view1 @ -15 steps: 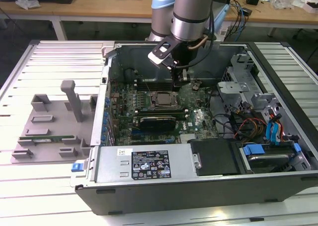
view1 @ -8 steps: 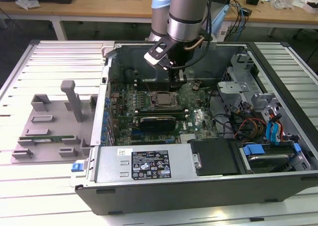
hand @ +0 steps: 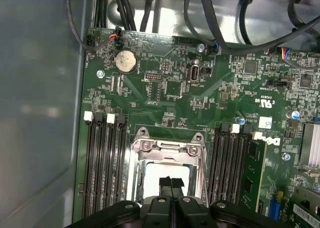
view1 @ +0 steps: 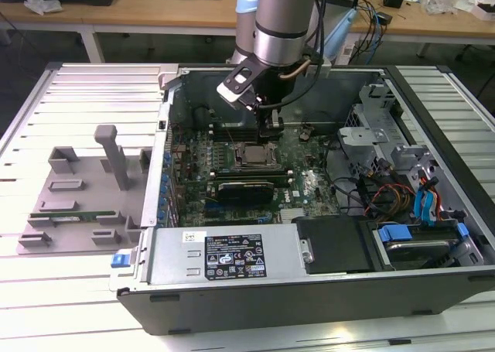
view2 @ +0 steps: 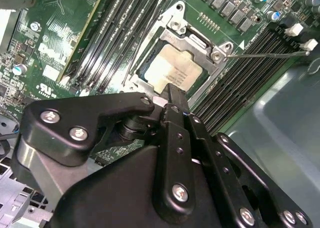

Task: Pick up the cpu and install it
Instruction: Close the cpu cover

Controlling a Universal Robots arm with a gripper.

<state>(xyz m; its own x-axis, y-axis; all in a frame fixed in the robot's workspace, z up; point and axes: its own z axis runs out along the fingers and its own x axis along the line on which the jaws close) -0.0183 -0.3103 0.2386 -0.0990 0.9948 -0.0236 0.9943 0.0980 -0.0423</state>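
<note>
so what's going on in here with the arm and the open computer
A robot arm is reaching into an open computer case lying on a table. Its gripper hangs just over the processor socket on the green motherboard, fingers closed together. The cpu lies flat inside the socket's metal frame, with the fingertips at its edge; whether they touch it I cannot tell. A grey tray with posts sits outside the case, at the exterior view's left.
</note>
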